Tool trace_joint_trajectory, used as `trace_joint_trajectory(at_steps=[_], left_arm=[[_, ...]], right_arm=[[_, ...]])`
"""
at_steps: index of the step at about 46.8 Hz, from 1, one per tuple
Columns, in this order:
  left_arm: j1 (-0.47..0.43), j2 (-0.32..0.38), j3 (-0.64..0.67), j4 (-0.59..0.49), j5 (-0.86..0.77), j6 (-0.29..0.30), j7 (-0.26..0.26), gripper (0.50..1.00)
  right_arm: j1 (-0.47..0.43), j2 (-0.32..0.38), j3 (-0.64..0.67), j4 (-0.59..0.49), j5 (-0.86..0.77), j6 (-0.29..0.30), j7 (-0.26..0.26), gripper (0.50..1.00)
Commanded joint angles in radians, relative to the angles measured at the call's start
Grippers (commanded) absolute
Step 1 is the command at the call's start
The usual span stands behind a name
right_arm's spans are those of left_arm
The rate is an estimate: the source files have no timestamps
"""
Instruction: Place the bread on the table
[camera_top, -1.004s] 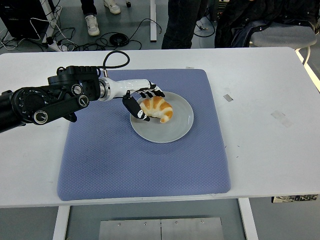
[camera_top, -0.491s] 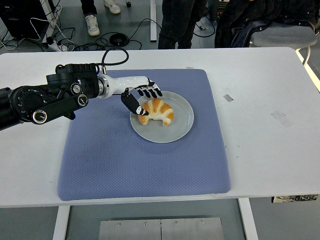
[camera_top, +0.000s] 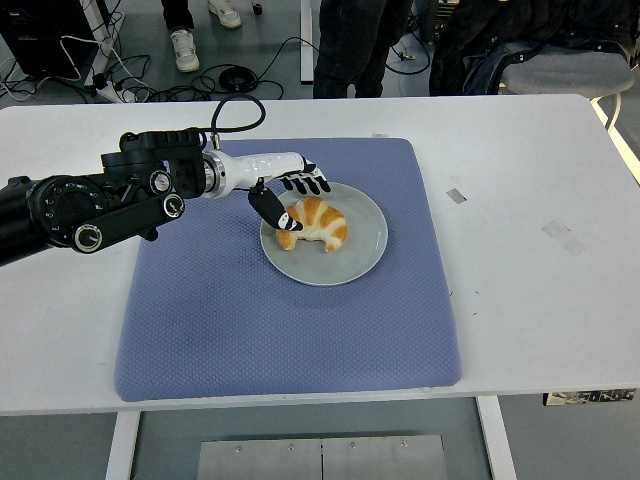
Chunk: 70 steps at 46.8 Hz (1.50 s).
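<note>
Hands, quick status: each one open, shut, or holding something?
Left hand: fingers partly open at the croissant on the plate, not lifted.
Right hand: not in view.

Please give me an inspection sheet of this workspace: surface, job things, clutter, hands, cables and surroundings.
Surface: white table with a blue mat on it.
Job things: bread lies on a grey plate on the mat; not yet on the table.
Clutter: tape bits on the table's right part.
Hands: left hand at the bread's left end, fingers partly open; grip not sure. Right hand: nothing seen.
Cables: black cable loops behind the left arm; more on the floor.
Surroundings: people's legs and a chair beyond the table.
</note>
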Motion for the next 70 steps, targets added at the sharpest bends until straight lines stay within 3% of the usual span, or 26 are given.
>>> trace_joint_trajectory(at_steps=[1,22,39,41,53,70], left_arm=[[0.000,-0.002,0.000,0.000,0.000,0.000,0.000,0.805],[0.006,-0.011,0.003,0.000,0.001,0.000,0.000,0.790],[0.008,-0.012,0.015,0.000,0.028,0.017,-0.002,0.728],[0.008,-0.012,0.015,0.000,0.028,0.017,-0.002,0.695],[0.006,-0.011,0.015,-0.001,0.026,0.015,-0.002,0.613],[0.005,-0.005,0.015,-0.001,0.021,0.014,-0.002,0.595]], right_arm=[[0.001,0.000,0.000,0.000,0.000,0.000,0.000,1.000],[0.000,0.000,0.000,0.000,0.000,0.000,0.000,1.000],[0.000,0.000,0.000,0.000,0.000,0.000,0.000,1.000],[0.000,0.000,0.000,0.000,0.000,0.000,0.000,1.000],[0.000,0.000,0.000,0.000,0.000,0.000,0.000,1.000],[0.000,0.000,0.000,0.000,0.000,0.000,0.000,1.000]])
